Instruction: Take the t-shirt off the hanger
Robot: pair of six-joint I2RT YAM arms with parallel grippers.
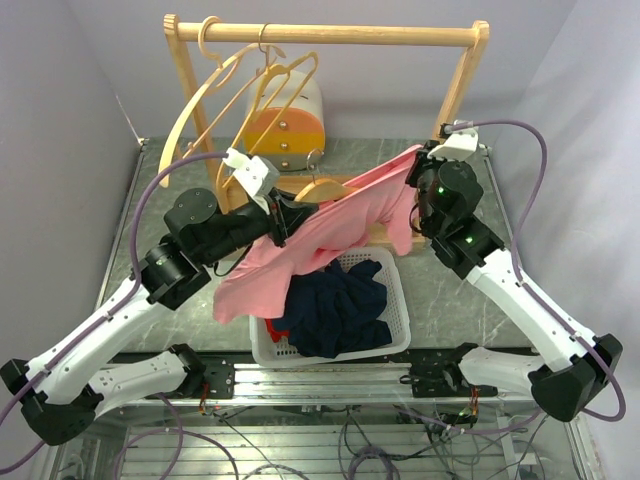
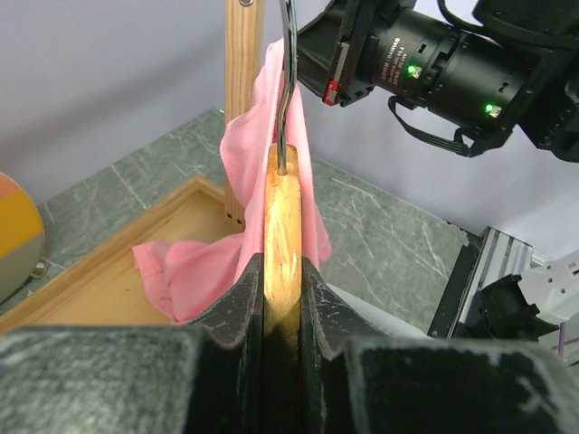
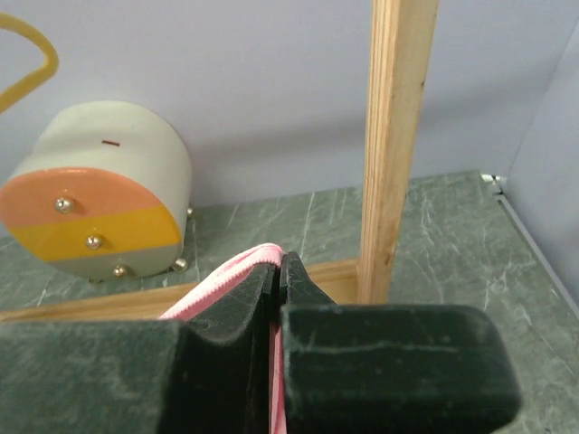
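Roughly midway, I would judge: the pink t-shirt (image 1: 330, 235) has not come off the wooden hanger (image 1: 322, 188), but both arms are set up to part them. The hanger is off the rail of the wooden rack (image 1: 330, 35) and is held in the air above the basket, the left jaws closed hard on its wooden body, one finger on each flat side, with the metal hook rising just beyond them in the left wrist view (image 2: 282, 217). The right jaws are fully closed on a fold of the shirt's fabric (image 3: 222, 280), up by the rack's right post, so the cloth stretches from the hanger toward that pinch while the rest sags down to the left. What is left, as far as I can tell, is to draw the fabric clear of the hanger and let it go; which part of the shirt is pinched I cannot tell. Below the shirt a white slatted basket (image 1: 400, 300) stands on the green marbled surface (image 1: 450, 290); it holds a heap of dark blue clothing (image 1: 340, 305), and the shirt's lower hem hangs over its left rim. Two empty pale hangers (image 1: 215, 90) hang on the rail.
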